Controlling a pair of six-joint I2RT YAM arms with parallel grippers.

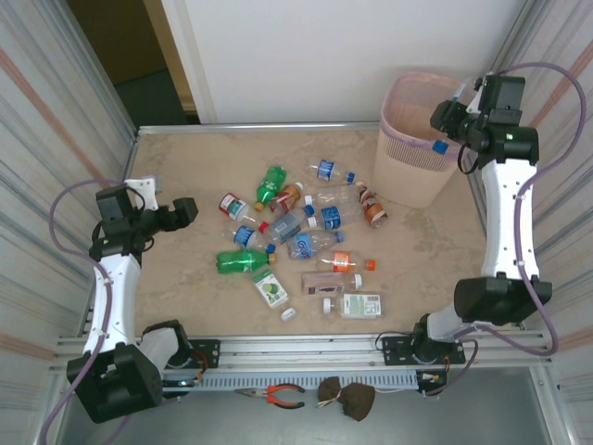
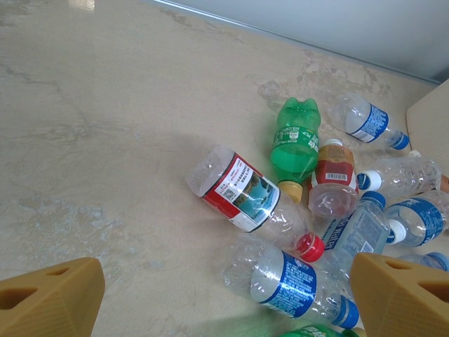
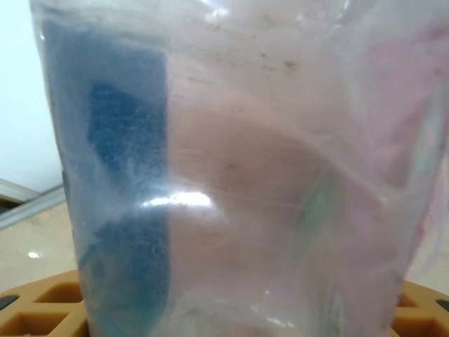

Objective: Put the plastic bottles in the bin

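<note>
Several plastic bottles lie scattered mid-table, clear, green and brown. The pale pink bin stands at the back right. Over its rim my right gripper is shut on a clear bottle with a blue label; its blue cap hangs just inside the rim. That bottle hides most of the right wrist view, with the orange fingers low at either side. My left gripper hovers open left of the pile, nothing between its fingers. Ahead of it lie a red-capped bottle and a blue-labelled one.
Corrugated walls close in both sides of the table. A loose white cap lies near the front edge. Pliers and a dark cloth sit on the grey surface in front of the arm bases. Bare tabletop stretches left of the pile.
</note>
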